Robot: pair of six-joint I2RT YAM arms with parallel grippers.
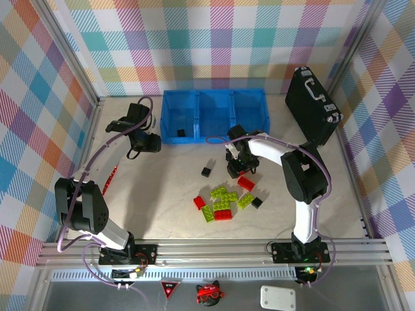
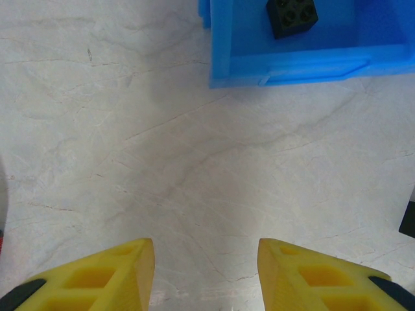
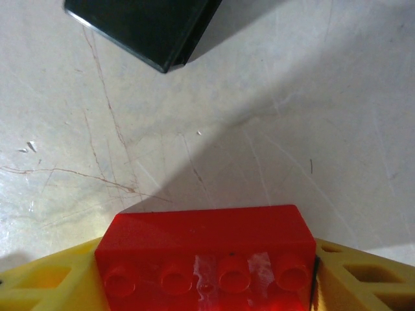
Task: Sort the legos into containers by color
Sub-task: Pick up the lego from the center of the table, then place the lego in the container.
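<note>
Marbled tabletop (image 1: 162,194) — R hand (image 1: 235,170) bent down, clamps red lego (image 3: 207,246); L hand (image 2: 206,272) hovers agape beside containers (image 2: 292,68).

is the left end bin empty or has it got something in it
Not empty: one black brick lies on the floor of the left end bin.

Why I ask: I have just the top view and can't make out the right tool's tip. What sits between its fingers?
Observer: A red brick, four studs showing in a row, lies between the right tool's yellow fingers.
Operator: And the left tool?
Observer: The left tool's fingers stand apart, with bare table between them.
</note>
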